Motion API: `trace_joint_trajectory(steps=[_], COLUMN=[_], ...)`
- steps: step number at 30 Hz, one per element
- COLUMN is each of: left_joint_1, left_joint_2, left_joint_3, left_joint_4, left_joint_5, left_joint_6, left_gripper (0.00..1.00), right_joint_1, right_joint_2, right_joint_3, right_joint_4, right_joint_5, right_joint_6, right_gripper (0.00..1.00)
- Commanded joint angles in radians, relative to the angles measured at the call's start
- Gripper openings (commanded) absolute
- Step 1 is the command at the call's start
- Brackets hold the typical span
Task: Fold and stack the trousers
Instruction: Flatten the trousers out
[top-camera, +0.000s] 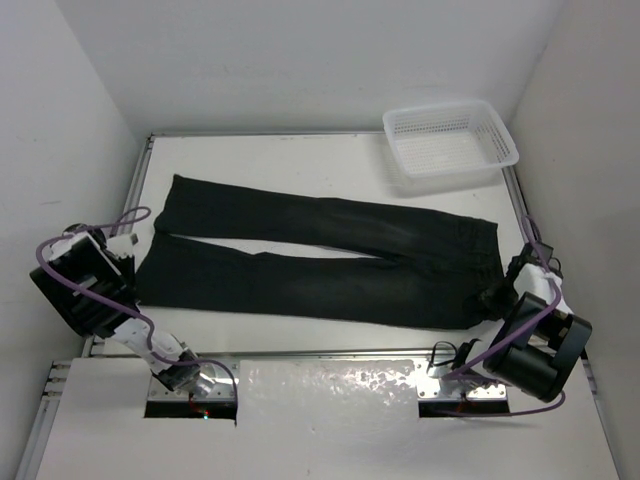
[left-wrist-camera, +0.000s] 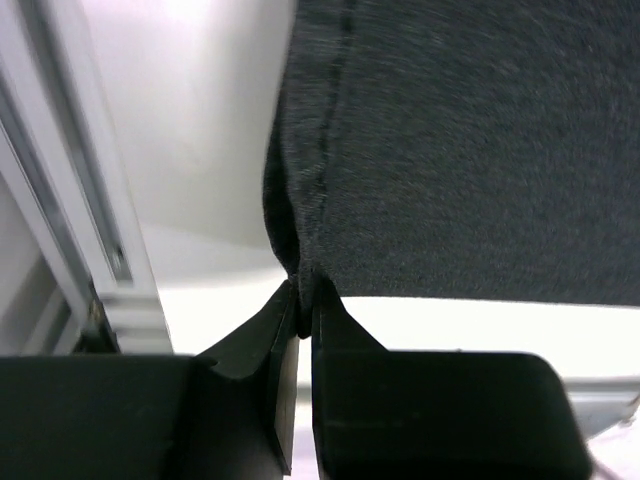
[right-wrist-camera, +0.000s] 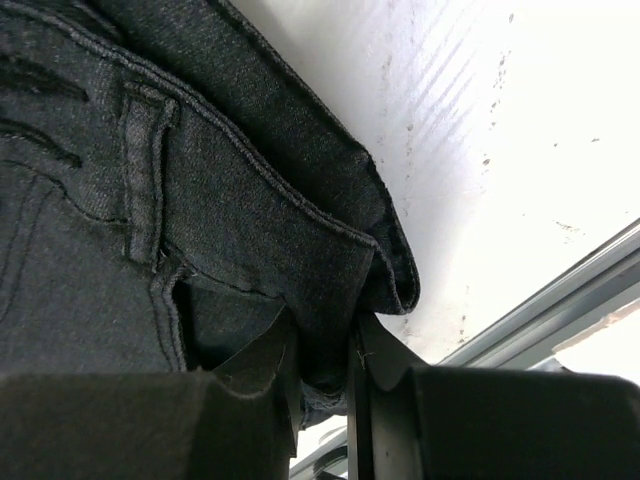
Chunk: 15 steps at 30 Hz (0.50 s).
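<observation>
The black trousers lie spread flat across the white table, waist at the right, both legs running left. My left gripper is shut on the hem corner of the near leg; in the left wrist view the dark cloth is pinched between the fingers. My right gripper is shut on the near corner of the waistband; in the right wrist view the folded waistband sits between the fingers.
A white plastic mesh basket stands at the back right corner. Metal rails edge the table on the left and near the right gripper. White walls close in on three sides.
</observation>
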Motion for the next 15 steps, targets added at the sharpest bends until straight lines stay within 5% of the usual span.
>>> trace_joint_trajectory(steps=[1, 6, 8, 9, 11, 12, 15], left_joint_1=[0.023, 0.023, 0.023, 0.023, 0.023, 0.023, 0.021], left_joint_2=[-0.09, -0.128, -0.127, -0.124, -0.104, -0.093, -0.05], left_joint_3=[-0.041, -0.12, -0.114, -0.1, -0.024, 0.016, 0.206], left_joint_4=[-0.059, -0.091, -0.085, -0.085, -0.105, -0.117, -0.186], left_joint_5=[-0.114, -0.197, -0.205, -0.199, -0.183, -0.153, -0.04], left_joint_6=[0.114, 0.134, 0.13, 0.119, 0.098, 0.09, 0.068], left_gripper=[0.0, 0.0, 0.09, 0.17, 0.38, 0.48, 0.51], right_joint_1=[-0.013, -0.014, -0.014, -0.016, -0.014, -0.014, -0.014], right_joint_2=[-0.003, 0.013, 0.013, 0.013, 0.01, 0.002, -0.027], right_joint_3=[0.062, 0.083, 0.085, 0.088, 0.115, 0.126, 0.195], right_joint_4=[0.018, -0.008, -0.011, -0.011, -0.026, -0.035, -0.051], right_joint_5=[0.06, 0.092, 0.098, 0.101, 0.115, 0.133, 0.166], right_joint_6=[-0.026, -0.043, -0.037, -0.032, -0.024, -0.023, -0.021], right_gripper=[0.15, 0.19, 0.38, 0.62, 0.78, 0.8, 0.83])
